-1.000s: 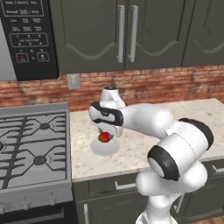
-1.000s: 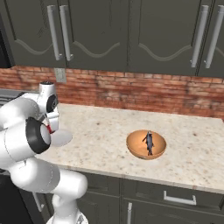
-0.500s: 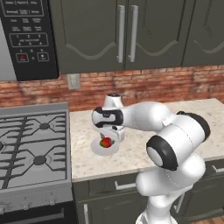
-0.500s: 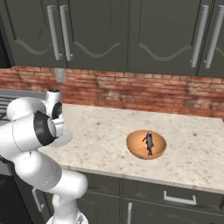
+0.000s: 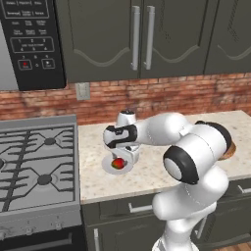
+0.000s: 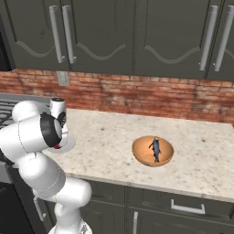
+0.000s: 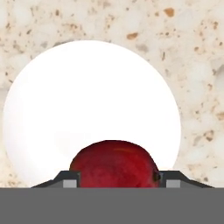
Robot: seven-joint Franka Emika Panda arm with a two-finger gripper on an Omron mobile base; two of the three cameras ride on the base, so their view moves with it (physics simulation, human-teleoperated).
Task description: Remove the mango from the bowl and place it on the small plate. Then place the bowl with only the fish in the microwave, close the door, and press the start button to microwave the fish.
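Pincer (image 7: 113,180) pinches the mango (image 7: 114,162) over the small plate (image 7: 87,100).

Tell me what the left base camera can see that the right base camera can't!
The left base view alone shows the microwave control panel and the whole mango in the gripper over the small plate. The right base view alone shows the fish lying inside the bowl. Both share the speckled counter, the brick wall, the dark cabinets and the white arm.
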